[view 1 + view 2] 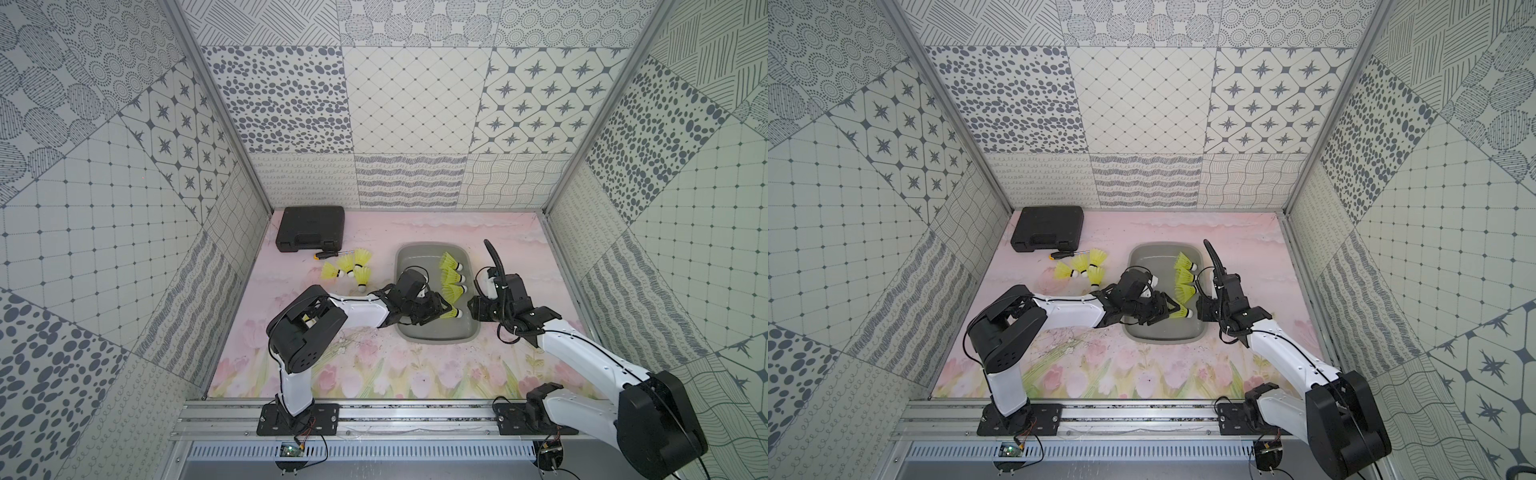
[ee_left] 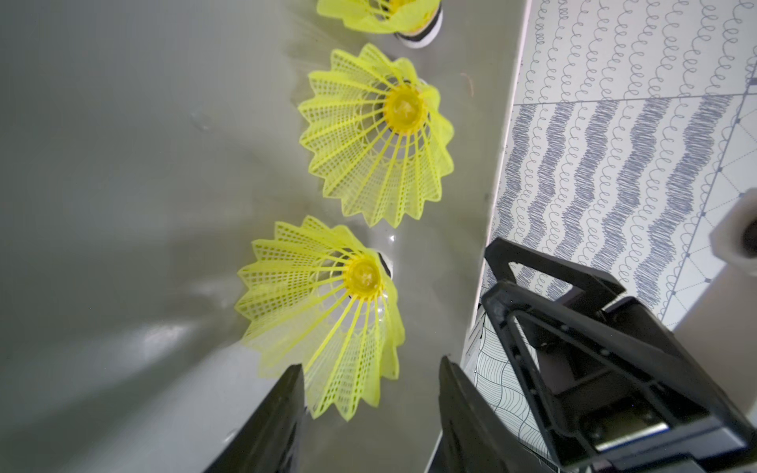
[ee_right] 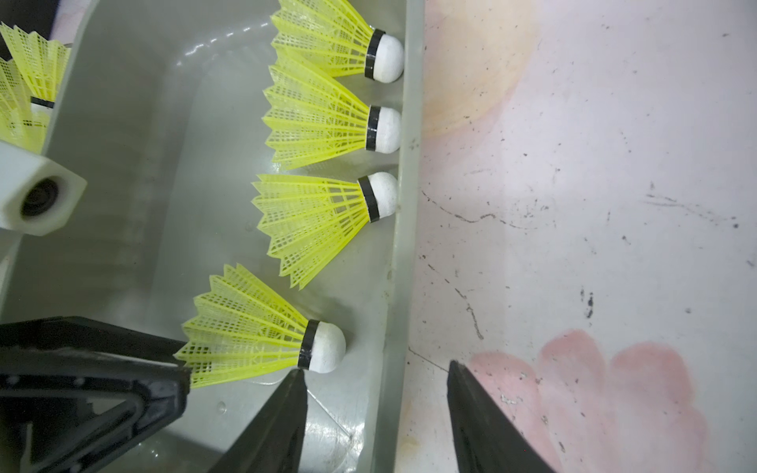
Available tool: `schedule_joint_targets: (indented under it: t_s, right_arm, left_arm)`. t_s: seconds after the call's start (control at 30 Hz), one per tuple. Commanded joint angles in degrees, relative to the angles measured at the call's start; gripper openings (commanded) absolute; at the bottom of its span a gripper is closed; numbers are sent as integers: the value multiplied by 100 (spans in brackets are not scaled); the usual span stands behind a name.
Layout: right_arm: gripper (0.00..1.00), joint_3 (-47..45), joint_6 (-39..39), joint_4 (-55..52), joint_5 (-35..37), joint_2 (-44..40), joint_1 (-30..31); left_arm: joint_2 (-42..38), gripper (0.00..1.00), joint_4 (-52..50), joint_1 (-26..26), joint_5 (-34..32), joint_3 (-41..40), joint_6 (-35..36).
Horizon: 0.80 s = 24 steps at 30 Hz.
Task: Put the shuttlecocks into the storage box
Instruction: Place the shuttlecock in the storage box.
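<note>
**A:** Well, how does the left hand (image 2: 370, 364) stand?

**B:** Its fingers are apart. The skirt rim of one shuttlecock (image 2: 323, 311) sits between the tips, close against one finger with a clear gap to the other, so nothing is clamped. That shuttlecock lies on its side on the floor of the storage box (image 2: 123, 204).

**A:** And the right hand (image 3: 377, 366)?

**B:** Spread too, and it straddles the box wall. One finger is inside, with its tip just beside that same shuttlecock's white cork; I cannot tell whether it touches. The other finger hangs outside over the table (image 3: 594, 204). It grips nothing.

**A:** Where are the two hands in the wider scene?

**B:** In both top views they meet at the lower right part of the box. The left hand comes in from the frame's left, and the right hand is at the box's right wall.

**A:** And the other shuttlecocks?

**B:** The right wrist view shows four in the box, with corks toward the wall by the right hand and skirts fanned inward. Four loose shuttlecocks (image 1: 345, 262) lie bunched on the table, left of the box in the frame.

**A:** Anything else?

**B:** A screwdriver (image 1: 328, 254) lies just above that bunch. A black case (image 1: 311, 228) sits in the table's upper left corner.
</note>
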Motion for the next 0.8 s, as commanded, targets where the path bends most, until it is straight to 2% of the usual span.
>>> schedule_joint_targets:
  t_s: [0.0, 0.33, 0.43, 0.57, 0.77]
  right_arm:
    - [59, 1, 2, 186, -50, -32, -27]
    - [59, -16, 5, 194, -42, -37, -27]
    - [59, -16, 11, 195, -46, -19, -27]
    - [59, -16, 5, 195, -52, -32, -29]
    - [59, -25, 14, 194, -43, -49, -36]
  left_arm:
    - [-209, 56, -290, -61, -264, 75, 377]
    - [-386, 55, -1340, -65, -751, 484, 1111]
    - [-308, 50, -1503, -60, -639, 690, 1333]
    - [-36, 36, -1543, -69, -243, 962, 1371]
    - [79, 32, -1525, -126, -207, 960, 1206]
